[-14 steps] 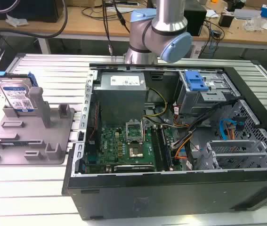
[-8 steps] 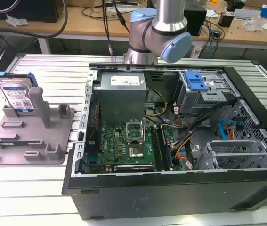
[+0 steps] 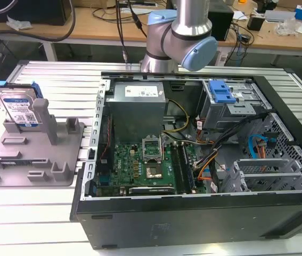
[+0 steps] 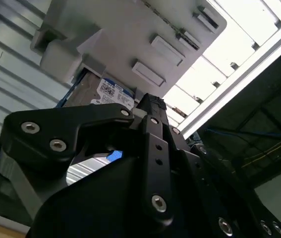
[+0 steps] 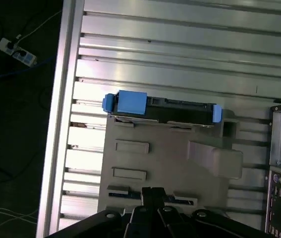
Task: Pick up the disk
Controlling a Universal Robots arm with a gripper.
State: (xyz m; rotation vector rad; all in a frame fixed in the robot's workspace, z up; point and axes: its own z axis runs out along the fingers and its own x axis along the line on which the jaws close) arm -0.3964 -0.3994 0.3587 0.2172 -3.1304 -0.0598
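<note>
Dull silver metal on the disk (image 3: 16, 101), with a white-and-blue paper label (image 3: 24, 113) and smooth blue plastic rails (image 5: 131, 101). Matt grey plastic for the fixture (image 3: 39, 160). Ribbed, bright, sheeny metal for the counter (image 3: 49, 74). Matt black painted metal on the case (image 3: 193, 221), bare grey metal inside. Matt black on the claw (image 5: 153, 192), with shiny screw heads (image 4: 30, 127).

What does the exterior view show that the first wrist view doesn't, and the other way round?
Exterior view: the arm and the inside of the open computer case, with motherboard, power supply and blue-latched drive cage.
First wrist view: a power strip on the dark floor beside the table, and the case's rear ports.
Both: the disk standing on edge in the grey fixture, on the slatted metal table.
</note>
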